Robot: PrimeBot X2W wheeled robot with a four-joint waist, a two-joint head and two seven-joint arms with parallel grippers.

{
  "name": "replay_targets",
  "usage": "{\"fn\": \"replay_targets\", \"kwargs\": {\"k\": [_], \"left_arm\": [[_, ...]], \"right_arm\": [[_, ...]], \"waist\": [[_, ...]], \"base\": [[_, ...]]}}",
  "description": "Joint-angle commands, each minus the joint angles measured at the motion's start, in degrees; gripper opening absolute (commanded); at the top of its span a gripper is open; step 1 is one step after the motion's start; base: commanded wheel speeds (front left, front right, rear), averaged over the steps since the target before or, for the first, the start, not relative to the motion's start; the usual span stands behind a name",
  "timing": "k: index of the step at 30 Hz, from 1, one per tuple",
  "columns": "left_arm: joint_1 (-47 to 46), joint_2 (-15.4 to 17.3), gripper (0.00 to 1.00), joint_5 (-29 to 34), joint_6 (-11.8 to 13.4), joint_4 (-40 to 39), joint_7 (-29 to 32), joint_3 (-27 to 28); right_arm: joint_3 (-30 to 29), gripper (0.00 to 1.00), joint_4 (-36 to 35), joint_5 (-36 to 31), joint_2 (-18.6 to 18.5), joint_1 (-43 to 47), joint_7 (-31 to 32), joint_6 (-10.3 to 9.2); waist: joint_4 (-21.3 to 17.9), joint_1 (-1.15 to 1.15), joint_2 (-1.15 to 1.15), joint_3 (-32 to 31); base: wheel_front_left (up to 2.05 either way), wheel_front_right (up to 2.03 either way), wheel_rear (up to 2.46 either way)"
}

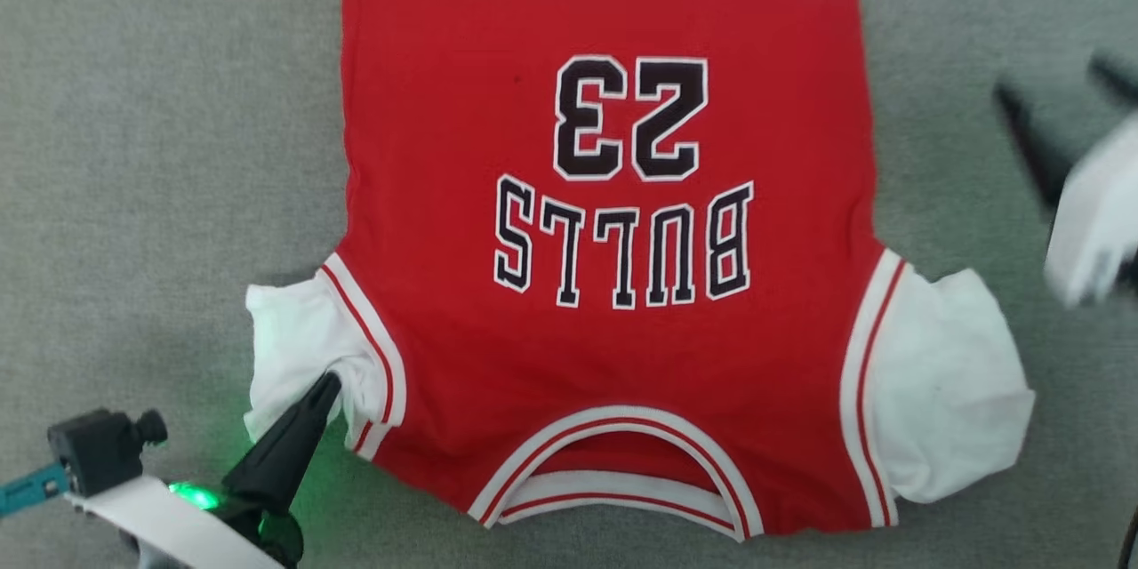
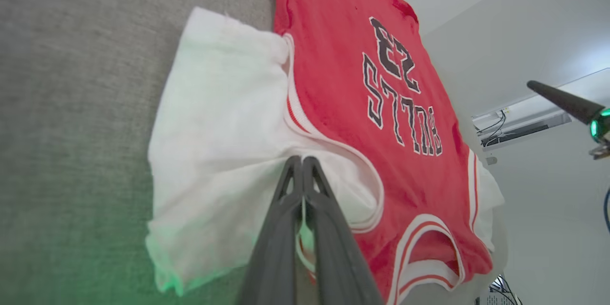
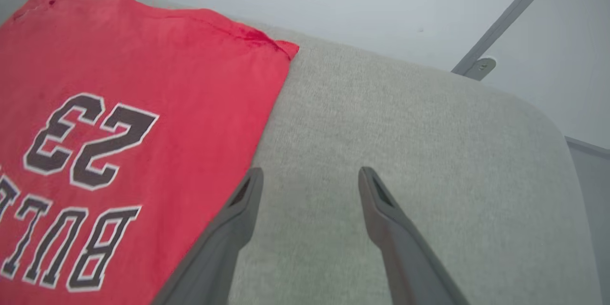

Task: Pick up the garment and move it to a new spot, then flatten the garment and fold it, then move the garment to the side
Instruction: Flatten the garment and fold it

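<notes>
Left jaws: pressed together, pinching a pucker of white cloth at their tips.
Left gripper (image 2: 302, 161): its dark fingers reach up from the lower left of the head view (image 1: 325, 384) and bite the left-hand sleeve close to its striped trim. The fabric draws into folds toward the tips.
Right jaws: spread wide, with nothing between them.
Right gripper (image 3: 310, 174): it sits over bare grey cloth just beside the garment's red side edge, not touching it. In the head view it is a blur at the right edge (image 1: 1049, 76).
Left-hand sleeve (image 1: 289, 338): white and rumpled, bunched where it is pinched.
Right-hand sleeve (image 1: 956, 391): white, lying spread out and apart from either gripper.
Garment (image 1: 444, 107): a red jersey lying flat and front-up in the middle of the grey surface. Its hem runs out past the top of the head view.
Collar (image 1: 613, 462): striped red and white, at the end nearest the robot.
Lettering (image 1: 622, 240): dark with a white outline, reading upside down from the head.
Grey surface (image 1: 160, 151): a woven covering under and around the garment.
Green light (image 1: 191, 495): glows at the base of the left gripper and tints the cloth beside it.
</notes>
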Motion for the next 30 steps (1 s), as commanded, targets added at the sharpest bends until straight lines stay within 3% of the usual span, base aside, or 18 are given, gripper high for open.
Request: {"fn": "replay_targets", "kwargs": {"k": [1, 4, 5, 13, 19, 25, 26, 27, 28, 29, 30], "left_arm": [[-2.4, 0.5, 0.0, 0.3, 0.1, -1.3, -0.3, -0.7], [-5.1, 1.1, 0.0, 0.6, 0.1, -2.7, -0.3, -2.4], [-5.1, 1.1, 0.0, 0.6, 0.1, -2.7, -0.3, -2.4], [-12.5, 1.4, 0.0, 1.0, 0.1, -5.7, -0.3, -8.4], [-15.1, 1.1, 0.0, 1.4, 0.1, -6.8, -0.3, -10.3], [-15.5, 0.9, 0.0, 1.5, 0.1, -6.7, -0.3, -10.3], [-15.6, 0.8, 0.0, 1.6, 0.1, -6.6, -0.3, -10.3], [-15.7, 0.9, 0.0, 1.7, 0.1, -6.5, -0.3, -10.2], [-15.8, 0.8, 0.0, 1.7, 0.1, -6.5, -0.3, -10.0], [-15.8, 0.8, 0.0, 1.7, 0.1, -6.4, -0.3, -9.7], [-15.6, 0.8, 0.0, 1.6, 0.1, -6.4, -0.3, -9.3]], "right_arm": [[0.1, 1.0, 4.0, -1.3, 0.3, -7.8, 2.2, -0.02], [0.4, 1.0, 11.8, -4.0, 0.8, -19.3, 4.6, -0.02], [0.4, 1.0, 11.8, -4.0, 0.8, -19.3, 4.6, -0.02], [-0.7, 1.0, 31.4, -12.0, 2.7, -38.1, 11.1, -0.03], [-4.7, 1.0, 40.1, -16.4, 4.6, -43.4, 13.9, -0.04], [-5.8, 1.0, 45.1, -19.7, 5.9, -42.4, 15.7, -0.02], [-5.8, 0.95, 45.5, -19.6, 6.2, -42.3, 15.8, -0.02], [-5.7, 0.45, 45.7, -19.4, 6.4, -42.2, 15.4, -0.02], [-5.3, 0.13, 45.7, -19.0, 6.5, -42.2, 14.7, -0.02], [-5.3, 0.0, 45.8, -18.7, 6.5, -42.3, 13.9, -0.02], [-5.3, 0.0, 45.8, -18.6, 6.5, -42.4, 13.2, -0.02]], "waist": [[1.3, 0.0, 0.0, 3.8], [3.1, 0.0, 0.0, 6.7], [3.1, 0.0, 0.0, 6.7], [9.3, 0.0, 0.0, 11.5], [12.2, 0.0, 0.0, 13.1], [12.7, 0.0, 0.0, 14.0], [12.7, 0.0, 0.0, 14.1], [12.6, 0.0, 0.0, 14.2], [12.4, 0.0, 0.0, 14.1], [12.2, 0.0, 0.0, 14.0], [11.9, 0.0, 0.0, 13.7]], "base": [[0.0, 0.0, 0.0], [0.0, 0.0, 0.0], [0.0, 0.0, 0.0], [0.0, 0.0, 0.0], [0.0, 0.0, 0.0], [0.0, 0.0, 0.0], [0.0, 0.0, 0.0], [0.0, 0.0, 0.0], [0.0, 0.0, 0.0], [0.0, 0.0, 0.0], [0.0, 0.0, 0.0]]}}
